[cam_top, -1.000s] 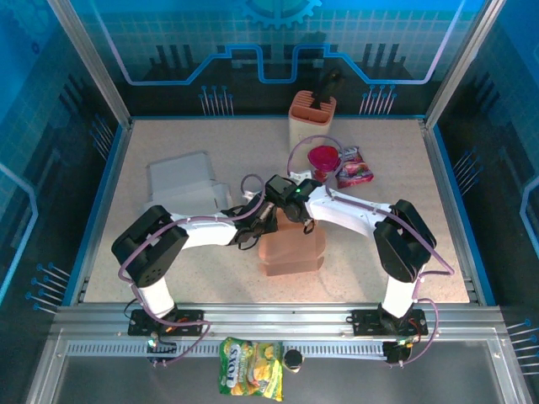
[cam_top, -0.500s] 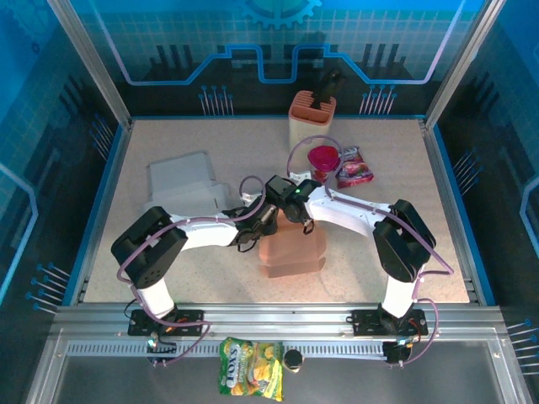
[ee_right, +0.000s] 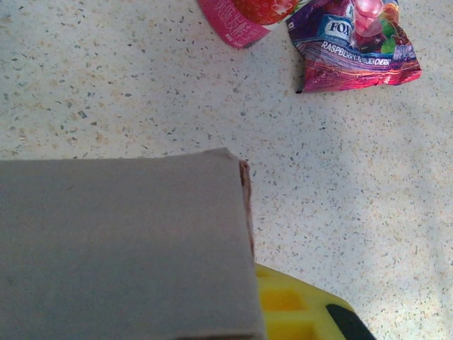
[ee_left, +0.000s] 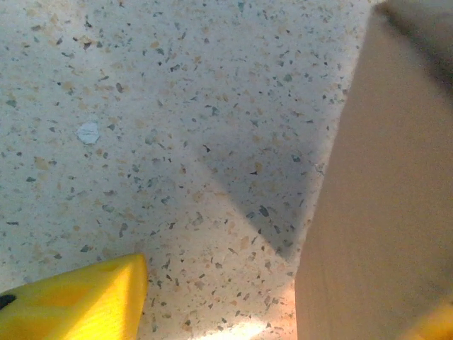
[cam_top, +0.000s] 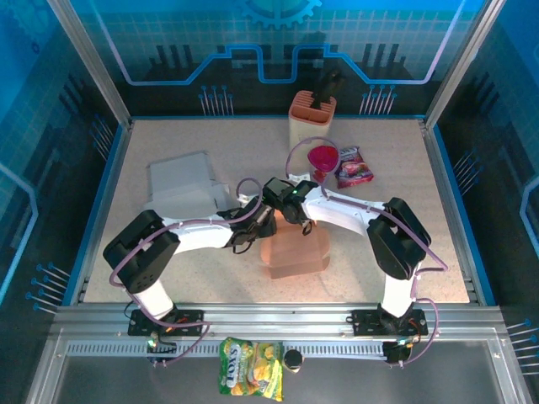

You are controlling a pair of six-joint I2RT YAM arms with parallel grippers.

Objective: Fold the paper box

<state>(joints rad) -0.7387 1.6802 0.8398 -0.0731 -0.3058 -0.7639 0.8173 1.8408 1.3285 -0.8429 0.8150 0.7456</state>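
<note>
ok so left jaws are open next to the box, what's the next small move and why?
Probably slide the left gripper sideways onto the paper box wall and close. Its fingers stand apart over bare table, the wall off to one side, nothing held. The right gripper is shut, apparently pinching a flap, so the box looks steadied for a grip.

Left end effector newly open

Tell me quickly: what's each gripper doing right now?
Left gripper: open, jaws apart beside the paper box.
Right gripper: closed, pinching the box's flap.
</note>
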